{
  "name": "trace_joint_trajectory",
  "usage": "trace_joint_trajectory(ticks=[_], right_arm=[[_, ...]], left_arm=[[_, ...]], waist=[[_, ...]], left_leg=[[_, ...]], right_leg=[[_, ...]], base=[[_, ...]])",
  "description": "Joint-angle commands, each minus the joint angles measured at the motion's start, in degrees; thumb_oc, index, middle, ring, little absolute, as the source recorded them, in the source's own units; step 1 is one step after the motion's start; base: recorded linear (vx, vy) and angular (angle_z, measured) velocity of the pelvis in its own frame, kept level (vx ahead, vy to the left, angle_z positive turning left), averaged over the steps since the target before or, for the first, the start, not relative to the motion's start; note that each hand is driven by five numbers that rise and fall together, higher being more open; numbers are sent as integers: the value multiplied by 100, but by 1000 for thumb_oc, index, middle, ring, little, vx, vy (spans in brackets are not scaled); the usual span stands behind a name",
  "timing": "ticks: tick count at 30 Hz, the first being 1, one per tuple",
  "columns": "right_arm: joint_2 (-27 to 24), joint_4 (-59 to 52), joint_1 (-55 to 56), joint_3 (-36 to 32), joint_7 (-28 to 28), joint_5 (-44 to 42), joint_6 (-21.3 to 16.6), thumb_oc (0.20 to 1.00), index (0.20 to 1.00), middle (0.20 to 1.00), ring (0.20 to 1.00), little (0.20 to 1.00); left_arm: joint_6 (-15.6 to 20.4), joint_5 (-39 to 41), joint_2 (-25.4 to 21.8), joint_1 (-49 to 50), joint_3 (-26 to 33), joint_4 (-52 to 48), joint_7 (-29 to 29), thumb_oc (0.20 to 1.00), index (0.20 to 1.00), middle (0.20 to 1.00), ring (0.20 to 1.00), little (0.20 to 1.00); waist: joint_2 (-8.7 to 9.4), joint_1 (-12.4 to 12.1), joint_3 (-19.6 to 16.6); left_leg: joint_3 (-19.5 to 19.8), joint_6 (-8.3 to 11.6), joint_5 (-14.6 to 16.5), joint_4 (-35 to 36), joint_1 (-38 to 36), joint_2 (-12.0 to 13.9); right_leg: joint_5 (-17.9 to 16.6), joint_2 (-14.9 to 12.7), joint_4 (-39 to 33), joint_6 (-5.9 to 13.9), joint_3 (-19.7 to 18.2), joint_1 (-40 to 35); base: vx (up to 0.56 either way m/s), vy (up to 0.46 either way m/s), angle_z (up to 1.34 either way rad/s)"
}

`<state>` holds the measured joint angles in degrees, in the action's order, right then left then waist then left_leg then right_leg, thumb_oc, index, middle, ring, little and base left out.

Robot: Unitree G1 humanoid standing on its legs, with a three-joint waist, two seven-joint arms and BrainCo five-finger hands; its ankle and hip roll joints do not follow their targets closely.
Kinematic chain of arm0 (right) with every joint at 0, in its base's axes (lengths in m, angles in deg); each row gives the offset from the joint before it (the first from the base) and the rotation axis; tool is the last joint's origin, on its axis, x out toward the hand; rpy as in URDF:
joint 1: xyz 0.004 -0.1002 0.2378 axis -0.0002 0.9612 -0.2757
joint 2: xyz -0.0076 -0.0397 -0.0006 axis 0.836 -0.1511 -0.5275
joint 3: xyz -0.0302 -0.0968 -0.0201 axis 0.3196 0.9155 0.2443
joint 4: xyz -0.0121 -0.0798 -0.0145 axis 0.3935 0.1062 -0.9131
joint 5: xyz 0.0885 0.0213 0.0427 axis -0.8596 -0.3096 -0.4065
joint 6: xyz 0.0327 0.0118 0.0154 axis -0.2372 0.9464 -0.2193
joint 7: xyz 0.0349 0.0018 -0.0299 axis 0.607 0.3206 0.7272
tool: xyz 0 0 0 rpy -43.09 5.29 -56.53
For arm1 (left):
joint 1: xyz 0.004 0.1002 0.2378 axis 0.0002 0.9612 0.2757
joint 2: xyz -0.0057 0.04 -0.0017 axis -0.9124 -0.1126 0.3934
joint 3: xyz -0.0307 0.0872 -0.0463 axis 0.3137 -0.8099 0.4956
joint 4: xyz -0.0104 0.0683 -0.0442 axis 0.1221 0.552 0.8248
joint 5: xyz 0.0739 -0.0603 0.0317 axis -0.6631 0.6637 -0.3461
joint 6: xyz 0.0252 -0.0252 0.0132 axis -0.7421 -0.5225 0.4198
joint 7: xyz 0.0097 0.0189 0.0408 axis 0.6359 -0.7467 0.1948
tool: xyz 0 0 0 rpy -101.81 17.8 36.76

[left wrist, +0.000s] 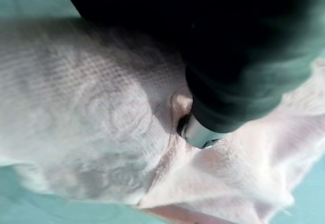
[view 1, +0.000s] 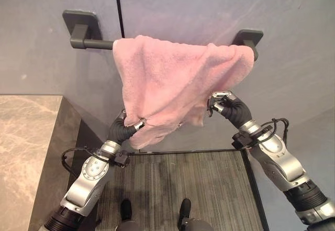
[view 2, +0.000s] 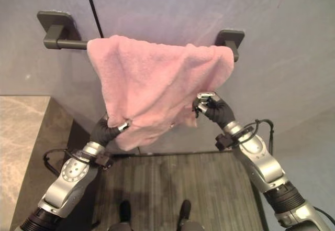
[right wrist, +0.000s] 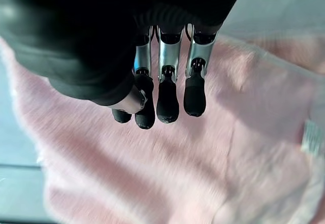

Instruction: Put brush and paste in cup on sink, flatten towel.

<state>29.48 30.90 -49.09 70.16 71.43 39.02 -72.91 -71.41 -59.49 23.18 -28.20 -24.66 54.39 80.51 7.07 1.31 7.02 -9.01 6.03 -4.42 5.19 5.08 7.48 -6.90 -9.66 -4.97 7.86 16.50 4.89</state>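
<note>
- The pink towel (view 1: 172, 84) is the biggest thing here, draped over the dark rail (view 1: 97, 44) on the grey wall (view 1: 293, 42). It hangs bunched and crooked, with its lower edge running at a slant between the two hands, so it is plainly not flat yet.
- The left hand (view 1: 129, 127) is up at the towel's lower corner on its own side. In its wrist view the cloth puckers round one silver finger and hides the rest, so I cannot tell whether it grips the cloth or only presses into it.
- The right hand (view 1: 220, 102) sits at the towel's edge on its side, a little higher than the left. Its dark-tipped fingers (right wrist: 167, 102) look bent close together just over the pile; I cannot make out any cloth caught in them, so whether it is clenched on the towel I cannot tell.
- The small white tag (right wrist: 310, 137) lies on the cloth, well off to one side of the right hand's fingers.
- To do this step well, I reckon each hand wants a firm hold on its own lower corner; then they should draw apart along the rail and downward together, evenly, so the folds open without dragging the towel off the bar.
</note>
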Motion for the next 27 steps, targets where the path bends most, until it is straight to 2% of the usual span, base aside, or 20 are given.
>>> trace_joint_trajectory(ticks=[1, 3, 4, 6, 7, 12, 13, 14, 15, 16, 18, 19, 20, 21, 22, 23, 24, 27], right_arm=[[58, -475, -265, -328, -42, 12, -501, 200, 200, 200, 200, 200], [285, -465, -341, -357, -252, 260, -573, 200, 200, 200, 200, 200], [503, -569, -260, -406, -225, 240, -610, 325, 325, 325, 325, 325], [552, -679, -99, -559, -269, 331, -639, 875, 875, 875, 875, 875], [635, -692, 42, -676, -310, 353, -669, 1000, 1000, 1000, 1000, 1000], [772, -713, 244, -757, -353, 425, -665, 1000, 1000, 1000, 1000, 1000], [843, -687, 319, -765, -371, 471, -654, 1000, 1000, 1000, 1000, 1000], [881, -682, 359, -762, -367, 483, -641, 1000, 1000, 1000, 1000, 1000], [882, -684, 363, -764, -368, 484, -640, 1000, 1000, 1000, 1000, 1000], [927, -687, 419, -789, -390, 534, -631, 1000, 1000, 1000, 1000, 1000], [997, -666, 488, -826, -412, 593, -616, 1000, 1000, 1000, 1000, 1000], [1063, -597, 583, -1039, -568, 855, -641, 1000, 1000, 1000, 1000, 1000], [1068, -606, 591, -1041, -573, 863, -637, 1000, 1000, 1000, 1000, 1000], [991, -687, 728, -1430, -675, 1358, -688, 1000, 1000, 1000, 1000, 1000], [1002, -703, 744, -1431, -680, 1373, -681, 1000, 1000, 1000, 1000, 1000], [935, -785, 811, -1583, -746, 1791, -668, 1000, 1000, 1000, 1000, 1000], [671, -1158, 940, -1996, -820, 2706, -739, 1000, 1000, 1000, 1000, 1000], [545, -1468, 1160, -2571, -974, 3286, -832, 1000, 1000, 1000, 1000, 1000]], left_arm=[[406, -48, 144, -156, 388, -342, -125, 200, 200, 200, 200, 200], [484, 49, 398, 22, 651, -365, -337, 200, 200, 200, 200, 200], [521, -62, 570, 244, 867, -367, -448, 200, 200, 200, 200, 200], [553, -114, 652, 429, 1051, -399, -498, 200, 200, 200, 200, 200], [600, -114, 705, 556, 1228, -380, -554, 200, 200, 200, 200, 200], [598, -155, 758, 695, 1333, -169, -611, 200, 200, 200, 200, 200], [585, -280, 751, 714, 1340, -88, -623, 256, 256, 256, 256, 256], [554, -327, 753, 721, 1296, -2, -615, 351, 351, 351, 351, 351], [557, -328, 753, 719, 1293, 3, -615, 658, 658, 658, 658, 658], [521, -469, 754, 751, 1287, 74, -621, 1000, 1000, 1000, 1000, 1000], [468, -756, 701, 738, 1261, 123, -651, 1000, 1000, 1000, 1000, 1000], [353, -1472, 473, 797, 1307, 197, -606, 1000, 1000, 1000, 1000, 1000], [351, -1482, 473, 799, 1302, 195, -611, 1000, 1000, 1000, 1000, 1000], [280, -2128, 164, 982, 1530, 138, -475, 1000, 1000, 1000, 1000, 1000], [275, -2138, 162, 996, 1533, 125, -474, 1000, 1000, 1000, 1000, 1000], [288, -2403, 38, 1112, 1709, 79, -476, 1000, 1000, 1000, 1000, 1000], [337, -2861, -109, 1326, 2095, 18, -535, 1000, 1000, 1000, 1000, 1000], [405, -3386, -111, 1747, 2742, -111, -738, 1000, 1000, 1000, 1000, 1000]], waist=[[-2, -8, -74], [-18, -53, -79], [-18, -85, -89], [-17, -95, -104], [-16, -102, -105], [-23, -93, -128], [-32, -82, -142], [-37, -72, -147], [-37, -74, -147], [-46, -63, -158], [-68, -46, -177], [-108, -11, -215], [-106, -15, -216], [-159, 15, -238], [-153, 13, -245], [-172, 34, -274], [-202, 81, -327], [-238, 111, -408]], left_leg=[[-122, -39, 199, -19, -362, 8], [-134, -45, 202, -19, -384, -3], [-157, -47, 214, -19, -385, 1], [-154, -48, 216, -19, -374, 0], [-162, -53, 220, -19, -378, -3], [-175, -55, 227, -19, -384, -6], [-181, -54, 231, -19, -399, 1], [-188, -53, 230, -19, -408, 4], [-188, -53, 231, -19, -409, 5], [-201, -55, 236, -19, -423, 8], [-214, -51, 238, -19, -435, 21], [-251, -52, 250, -19, -467, 30], [-253, -51, 252, -19, -471, 30], [-273, -56, 279, -19, -526, 43], [-276, -55, 279, -19, -525, 43], [-290, -55, 293, -19, -551, 50], [-310, -49, 316, -19, -608, 62], [-328, -46, 351, -19, -681, 76]], right_leg=[[-83, -258, 89, 414, -273, -311], [-82, -264, 50, 406, -284, -336], [-81, -272, 11, 409, -276, -334], [-83, -277, -3, 412, -277, -331], [-92, -283, -3, 418, -282, -338], [-85, -282, -3, 411, -297, -341], [-89, -282, -3, 414, -312, -344], [-92, -280, -3, 413, -317, -344], [-92, -280, -3, 412, -317, -344], [-91, -275, -3, 415, -331, -342], [-97, -273, -3, 418, -342, -338], [-108, -266, -3, 422, -368, -340], [-107, -266, -3, 422, -369, -342], [-98, -257, -3, 423, -384, -380], [-99, -257, -3, 423, -386, -379], [-88, -253, -3, 423, -405, -390], [-66, -243, -2, 430, -428, -431], [-18, -225, 0, 428, -447, -480]], base=[[9, 3, -6], [-2, 1, -3], [-6, -6, -6], [-1, -7, -5], [0, 0, 0], [0, 0, 0], [0, 0, 0], [0, 0, 0], [0, 0, 0], [0, 0, 0], [0, 0, 0], [0, 0, 0], [13, 5, -5], [12, 3, -7], [24, 8, -12], [34, 6, -13], [47, 7, -16], [33, -2, -11]])
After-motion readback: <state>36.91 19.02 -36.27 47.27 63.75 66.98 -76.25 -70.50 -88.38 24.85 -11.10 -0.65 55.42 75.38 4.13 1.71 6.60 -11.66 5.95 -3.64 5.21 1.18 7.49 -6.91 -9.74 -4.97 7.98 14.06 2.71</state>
